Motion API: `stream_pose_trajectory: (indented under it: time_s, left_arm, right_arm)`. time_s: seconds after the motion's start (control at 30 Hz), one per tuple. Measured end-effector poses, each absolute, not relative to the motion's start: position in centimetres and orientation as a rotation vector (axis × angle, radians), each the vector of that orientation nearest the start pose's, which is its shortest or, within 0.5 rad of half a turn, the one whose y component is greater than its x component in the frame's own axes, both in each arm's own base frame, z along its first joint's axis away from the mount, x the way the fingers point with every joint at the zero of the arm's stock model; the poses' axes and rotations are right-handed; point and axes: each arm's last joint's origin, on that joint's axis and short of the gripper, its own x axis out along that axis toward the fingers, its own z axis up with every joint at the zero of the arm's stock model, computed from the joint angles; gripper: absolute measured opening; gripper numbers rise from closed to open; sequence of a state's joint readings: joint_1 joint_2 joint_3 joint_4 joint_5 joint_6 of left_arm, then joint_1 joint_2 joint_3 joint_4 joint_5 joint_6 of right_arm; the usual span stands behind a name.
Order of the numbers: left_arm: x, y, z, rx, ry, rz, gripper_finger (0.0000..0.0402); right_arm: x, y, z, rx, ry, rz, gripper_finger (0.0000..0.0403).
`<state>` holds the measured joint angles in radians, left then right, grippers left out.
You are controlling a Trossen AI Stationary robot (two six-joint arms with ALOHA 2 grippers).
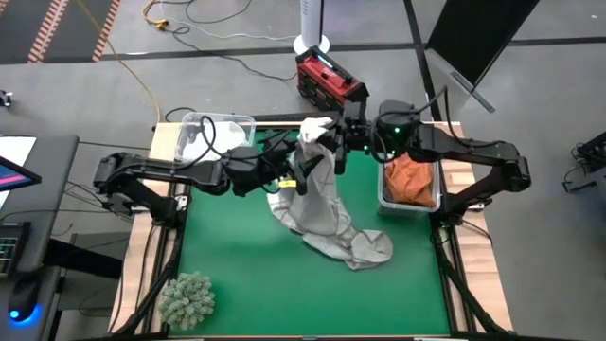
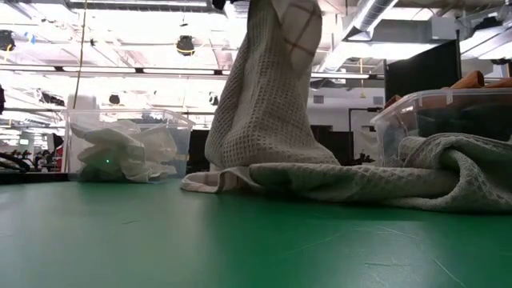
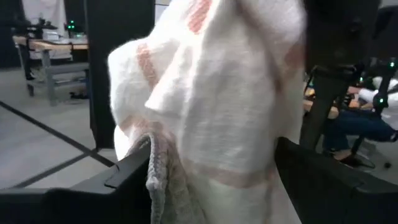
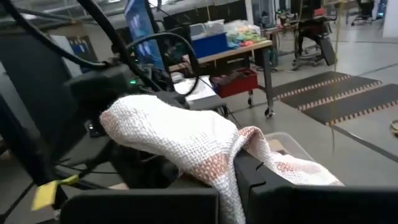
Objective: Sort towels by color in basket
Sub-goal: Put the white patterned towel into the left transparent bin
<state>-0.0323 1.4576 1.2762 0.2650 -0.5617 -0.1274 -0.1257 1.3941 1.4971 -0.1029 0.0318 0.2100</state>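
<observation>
A white towel with rust-orange checks [image 1: 314,133] hangs high over the middle of the green table. My right gripper [image 1: 333,142] is shut on it. A light grey waffle towel [image 2: 264,104] hangs with it, and its lower part [image 1: 346,237] lies spread on the table. My left gripper [image 1: 305,175] comes level from the left. It is open, with one finger on each side of the hanging checked towel [image 3: 211,93]. A clear bin [image 1: 248,121] at the far left holds white towels. A clear bin [image 1: 383,189] at the right holds rust-orange towels [image 1: 412,178]. My right gripper pinches the checked towel's upper end [image 4: 214,165] between its two fingers, level, from the table's right side. The cloth drapes over the fingers and hangs below them. Whether the grey towel is also in the pinch I cannot tell. Whether my left gripper's fingers [image 3: 124,177] touch the towel I cannot tell.
A fuzzy grey-green clump [image 1: 187,298] sits at the table's near left corner. A red case [image 1: 327,76] stands on the floor beyond the far edge. Bare green mat [image 1: 246,265] lies between the clump and the grey towel.
</observation>
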Motion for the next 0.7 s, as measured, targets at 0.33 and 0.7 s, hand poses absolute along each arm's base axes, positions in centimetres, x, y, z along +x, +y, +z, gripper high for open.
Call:
stream_pose_trajectory:
  time_s: [0.33, 0.7]
  left_arm:
    - [28.3, 0.5, 42.9, 0.054, -0.13, 0.563, 0.0282]
    - [27.2, -0.3, 43.8, 0.035, -0.161, 0.453, 0.0281]
  right_arm:
    - [28.9, -4.0, 45.6, 0.204, -0.01, -0.179, 0.0026]
    - [28.6, -4.0, 44.8, 0.206, 0.084, -0.194, 0.0027]
